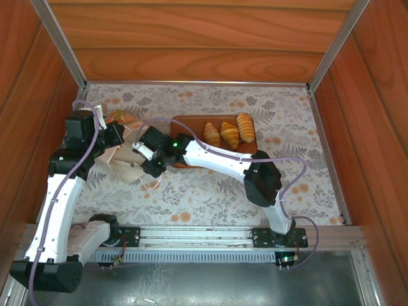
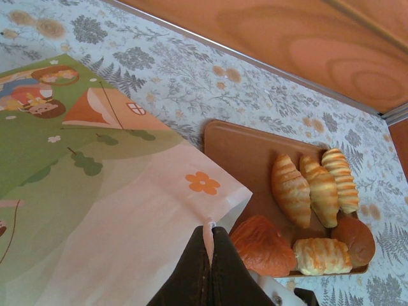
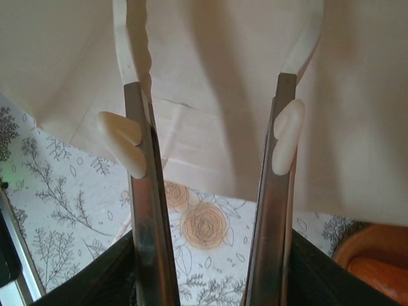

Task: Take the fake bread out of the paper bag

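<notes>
Left gripper [image 2: 208, 258] clenched on the bag's [image 2: 115, 210] rim corner, with the bag lying toward the table's [image 2: 191, 76] far-left corner. Right gripper [image 3: 217, 44] spread and empty, tips against white paper at the mouth. Bread [image 2: 290, 190] sits on the board [image 2: 242, 150] by the far edge — can't tell if any's inside. Risk: right jaws snag paper, thin pinch slips or tears — mouth collapses.

A flat brown board [image 1: 191, 125] lies on the flower-patterned table [image 1: 217, 191], just right of the right pincer [image 3: 217, 38], with wooden walls [image 1: 191, 38] beyond.
</notes>
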Motion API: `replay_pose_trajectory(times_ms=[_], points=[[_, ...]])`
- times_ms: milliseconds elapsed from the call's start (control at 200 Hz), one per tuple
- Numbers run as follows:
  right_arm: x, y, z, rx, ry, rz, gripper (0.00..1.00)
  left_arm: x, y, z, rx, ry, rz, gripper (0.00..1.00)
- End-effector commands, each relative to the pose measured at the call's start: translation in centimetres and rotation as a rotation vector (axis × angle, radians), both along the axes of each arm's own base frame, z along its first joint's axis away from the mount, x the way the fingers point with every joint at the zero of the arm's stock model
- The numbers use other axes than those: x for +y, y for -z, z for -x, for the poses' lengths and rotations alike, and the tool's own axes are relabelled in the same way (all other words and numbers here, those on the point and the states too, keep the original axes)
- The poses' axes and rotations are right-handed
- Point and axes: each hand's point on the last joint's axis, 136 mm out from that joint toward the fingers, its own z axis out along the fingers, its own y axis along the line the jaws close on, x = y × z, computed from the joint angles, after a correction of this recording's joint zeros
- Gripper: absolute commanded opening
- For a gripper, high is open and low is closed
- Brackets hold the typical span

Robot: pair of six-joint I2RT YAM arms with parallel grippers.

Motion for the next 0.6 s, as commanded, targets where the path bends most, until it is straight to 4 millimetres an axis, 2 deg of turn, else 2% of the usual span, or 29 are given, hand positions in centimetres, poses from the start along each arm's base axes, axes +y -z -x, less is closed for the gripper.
replay_pose_trajectory(times_ms=[0,195,595], points=[[1.7,-1.5,0.0,-0.024,-0.033,-0.053,0.58,-0.3,-1.4,0.4,-0.027,0.007,0.022,0.0],[3.7,-0.8,-0.6,-0.025,-0.036,-0.074,0.62,-0.3,-1.6,0.4,-0.033,0.006,0.024,0.0],[7.6,1.1,-2.5,-0.013,0.037,-0.149,0.63,-0.4,-1.9,0.5,-0.04,0.006,0.041,0.0]])
